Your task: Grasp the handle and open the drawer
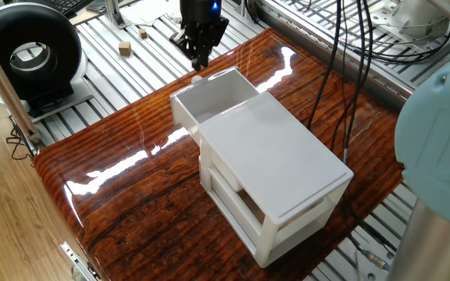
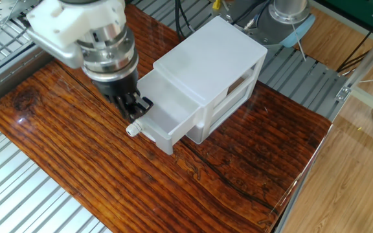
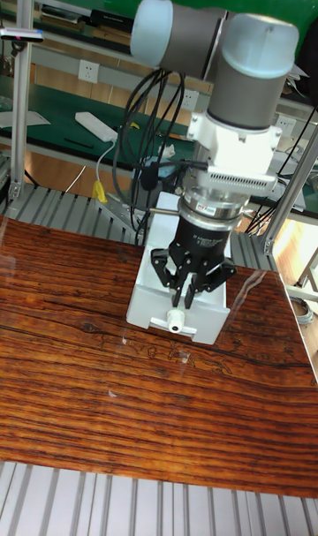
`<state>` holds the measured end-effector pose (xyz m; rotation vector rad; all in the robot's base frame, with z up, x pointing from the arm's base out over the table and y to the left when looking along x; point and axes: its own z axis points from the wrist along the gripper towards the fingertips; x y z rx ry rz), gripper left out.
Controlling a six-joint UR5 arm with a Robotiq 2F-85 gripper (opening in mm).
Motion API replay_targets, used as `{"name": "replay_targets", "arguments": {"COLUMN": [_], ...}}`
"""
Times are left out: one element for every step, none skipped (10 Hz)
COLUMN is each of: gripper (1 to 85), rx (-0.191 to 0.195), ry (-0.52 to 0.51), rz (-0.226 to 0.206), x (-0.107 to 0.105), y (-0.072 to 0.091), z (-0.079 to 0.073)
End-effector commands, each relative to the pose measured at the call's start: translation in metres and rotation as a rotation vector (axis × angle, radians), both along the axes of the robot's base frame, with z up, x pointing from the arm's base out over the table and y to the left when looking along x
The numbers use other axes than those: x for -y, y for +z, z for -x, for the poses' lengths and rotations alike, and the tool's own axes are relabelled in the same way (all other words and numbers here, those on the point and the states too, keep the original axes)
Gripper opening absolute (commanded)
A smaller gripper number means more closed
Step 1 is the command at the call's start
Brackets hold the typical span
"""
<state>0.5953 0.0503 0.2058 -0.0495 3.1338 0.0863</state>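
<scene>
Fingers (image 3: 187,296) of black two-finger gripper (image 3: 183,302) nearly together, gripping nothing, clear above small white rounded plastic handle (image 3: 175,323). White plastic tray-like drawer (image 2: 167,116) behind handle, pulled out of white cabinet (image 2: 211,65).

- No text, label, brand, number or sign except "Adaptive Gripper" on the black gripper body can be read in any view.
- The gripper (image 3: 184,299) has a light band above its fingers in the tall view, with marks too small and blurred to read.
- The white cabinet (image 1: 276,168) and drawer (image 2: 166,116) show plain surfaces with no print.
</scene>
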Motion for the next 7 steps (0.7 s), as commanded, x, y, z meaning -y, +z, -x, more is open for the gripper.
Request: {"name": "replay_targets", "arguments": {"gripper": [10.0, 1.7, 2.0, 2.0, 2.0, 2.0, 2.0], "rx": [-0.005, 0.004, 0.013, 0.025, 0.026, 0.022, 0.020], "ry": [-0.008, -0.013, -0.019, -0.019, -0.020, -0.023, -0.024], "rz": [-0.010, -0.010, -0.023, -0.030, -0.035, -0.031, -0.027], "x": [-0.002, -0.002, -0.006, -0.010, -0.017, -0.022, -0.023], "y": [0.016, 0.017, 0.018, 0.020, 0.023, 0.026, 0.027], "z": [0.007, 0.005, 0.002, -0.001, -0.003, -0.004, -0.005]}}
